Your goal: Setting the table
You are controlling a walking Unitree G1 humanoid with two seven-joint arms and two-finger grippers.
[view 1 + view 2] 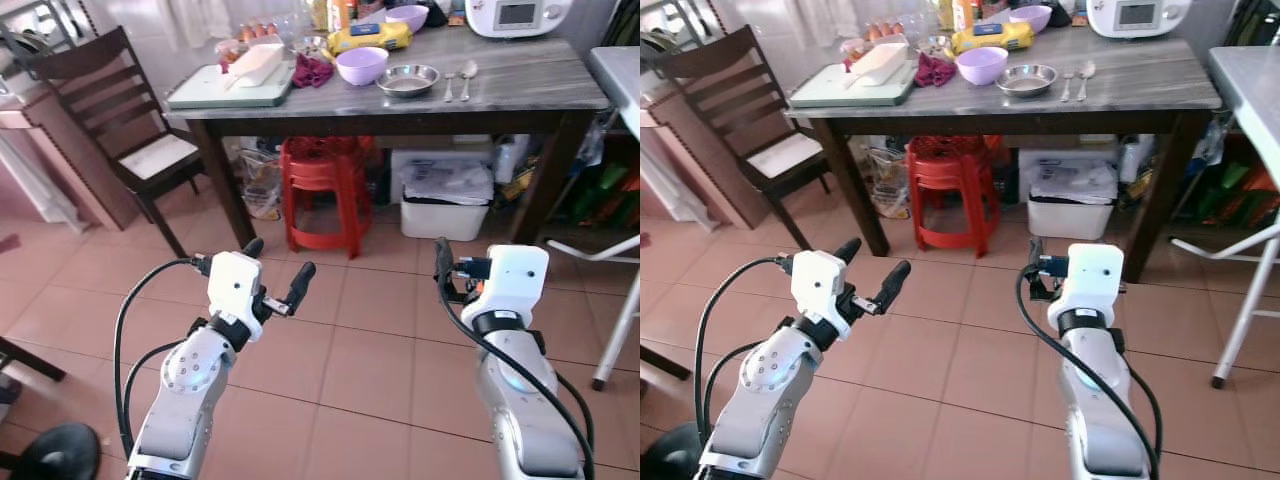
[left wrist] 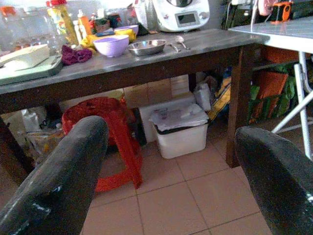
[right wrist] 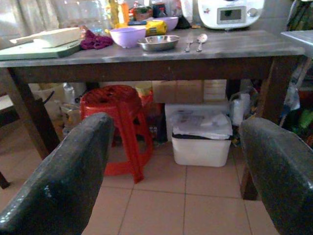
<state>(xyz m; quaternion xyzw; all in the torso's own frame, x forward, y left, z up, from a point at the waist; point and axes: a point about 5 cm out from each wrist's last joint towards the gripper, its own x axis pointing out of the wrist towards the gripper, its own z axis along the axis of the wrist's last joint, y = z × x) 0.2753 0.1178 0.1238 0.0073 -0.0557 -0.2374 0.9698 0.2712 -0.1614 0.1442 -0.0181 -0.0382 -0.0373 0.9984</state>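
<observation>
Pincers — left (image 1: 277,272) and right (image 3: 181,171) — both spread, empty; table (image 1: 540,85) far edge partly hidden by clutter.

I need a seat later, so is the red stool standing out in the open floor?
No, the red stool is tucked under the table.

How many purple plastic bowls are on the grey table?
2. One purple plastic bowl sits near the front, just left of the shallow steel dish. The second purple bowl stands further back, beside the yellow packet. Clutter at the back could hide more.
</observation>
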